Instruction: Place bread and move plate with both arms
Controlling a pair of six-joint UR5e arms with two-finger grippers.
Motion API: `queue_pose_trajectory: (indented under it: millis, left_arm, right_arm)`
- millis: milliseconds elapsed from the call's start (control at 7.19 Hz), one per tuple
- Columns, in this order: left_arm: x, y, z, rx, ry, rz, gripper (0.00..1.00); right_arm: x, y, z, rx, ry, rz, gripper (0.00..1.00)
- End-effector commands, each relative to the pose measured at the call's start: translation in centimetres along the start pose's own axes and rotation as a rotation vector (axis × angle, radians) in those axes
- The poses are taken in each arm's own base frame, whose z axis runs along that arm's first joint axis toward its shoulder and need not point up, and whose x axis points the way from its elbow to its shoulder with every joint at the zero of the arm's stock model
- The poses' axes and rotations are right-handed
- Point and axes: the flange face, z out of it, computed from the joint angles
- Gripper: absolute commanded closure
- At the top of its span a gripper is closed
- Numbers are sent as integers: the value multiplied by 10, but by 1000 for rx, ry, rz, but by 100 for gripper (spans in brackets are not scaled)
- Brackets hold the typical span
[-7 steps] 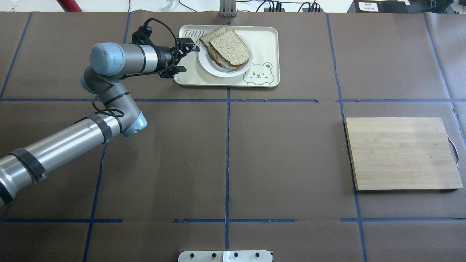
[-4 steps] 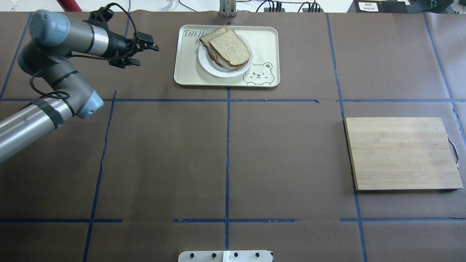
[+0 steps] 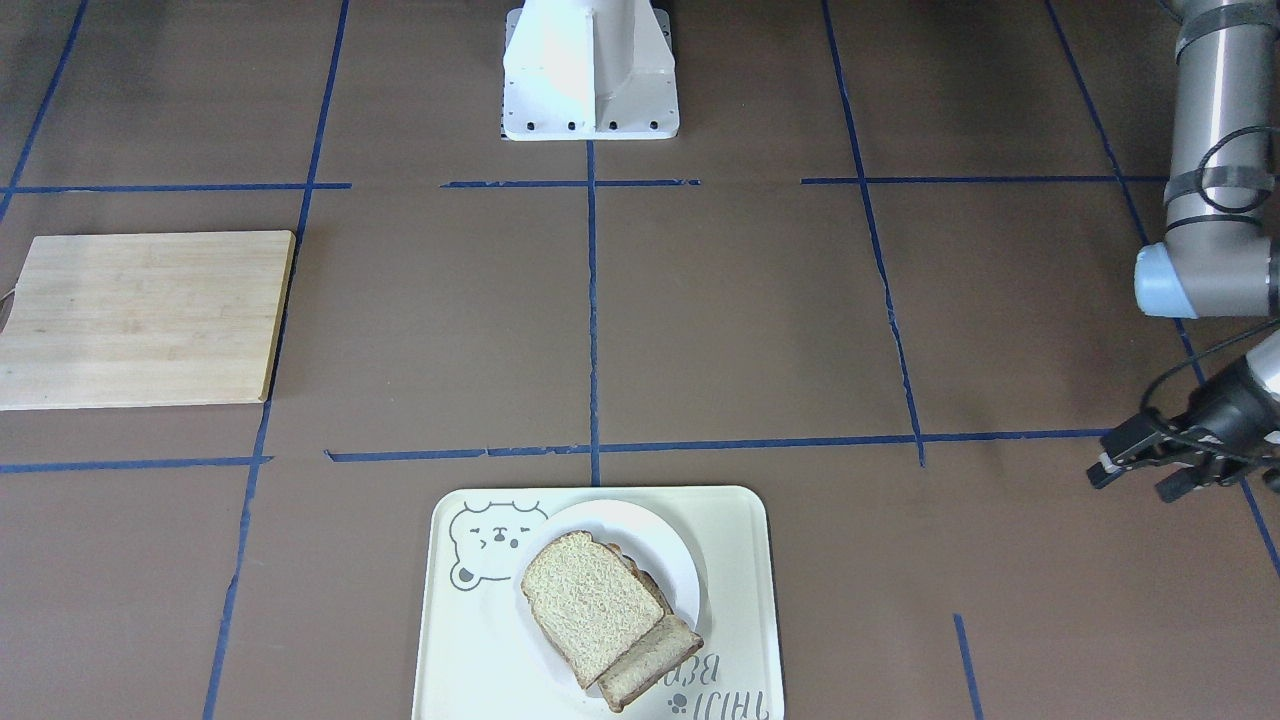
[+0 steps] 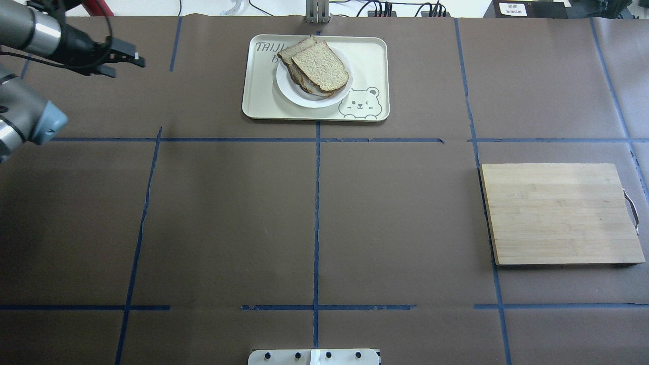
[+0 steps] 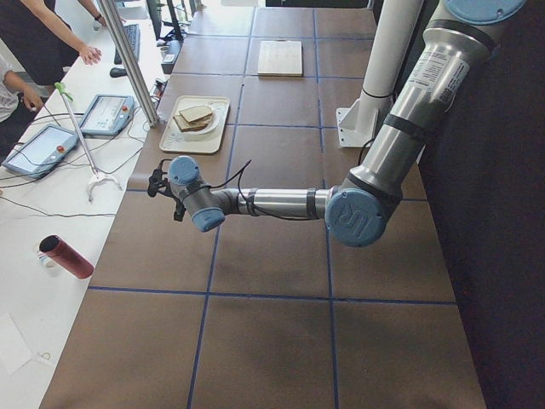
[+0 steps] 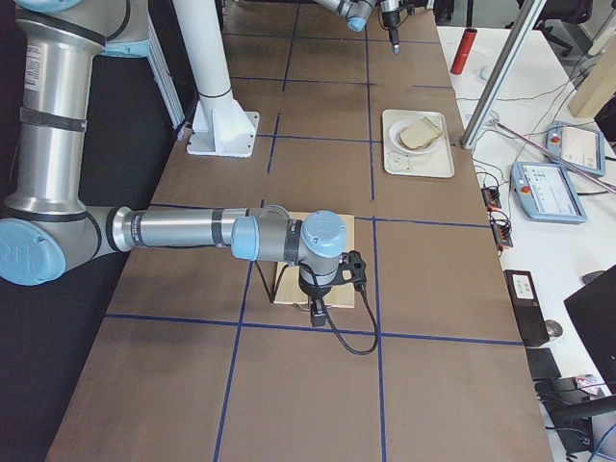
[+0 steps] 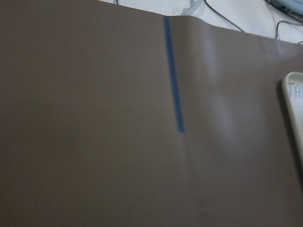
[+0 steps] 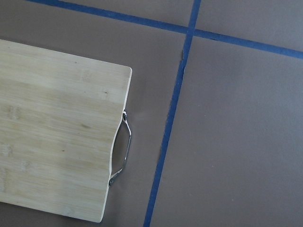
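The only print that can be read stands on the cream tray (image 4: pixel 372 76), in its upper-left corner in the overhead view. It is grey capitals reading "TAIJ…", with a second line beneath that begins with "B". The plate (image 4: pixel 304 101) and the bread (image 4: pixel 320 66) cover the rest (the front-facing view shows the same lettering upside down at the tray's lower right). A white label (image 4: pixel 512 8) on a black box (image 4: pixel 547 10), at the upper right of the frame, bears print too small to read.

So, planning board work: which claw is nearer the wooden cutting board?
Right. The right claw hangs over the handle end of the cutting board; the left claw is far across the table, past the tray.
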Motion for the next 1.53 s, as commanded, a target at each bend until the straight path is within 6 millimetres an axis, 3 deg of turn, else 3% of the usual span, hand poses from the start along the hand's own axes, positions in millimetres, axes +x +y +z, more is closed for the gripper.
queue_pose_trajectory:
  millis: [0,139,278,417,556,695,834,974,1391]
  left_arm:
    - [-109,32,-43,-109,-126,157,0]
    - [-136,31,-65,-162,-162,171,0]
    - [-140,24,-91,-212,-186,165,0]
    - [-124,14,-123,-262,-208,147,0]
    - [-113,42,-156,-309,-262,93,0]
    - [-112,107,-172,-349,-266,49,0]
    - [-108,159,-187,-356,-250,33,0]
    - [-100,182,-198,-354,-254,21,0]
    - [-109,190,-194,-373,-262,1,0]
  right_arm:
    - [0,0,0,-1,0,0,0]
    - [1,0,0,-1,1,0,0]
    - [1,0,0,-1,1,0,0]
    - [1,0,0,0,2,-1,0]
    - [0,0,0,-1,1,-2,0]
    - [1,1,0,-1,3,2,0]
    - [1,1,1,-3,2,0,0]
    - [1,1,1,-2,3,1,0]
    - [6,4,0,0,3,11,0]
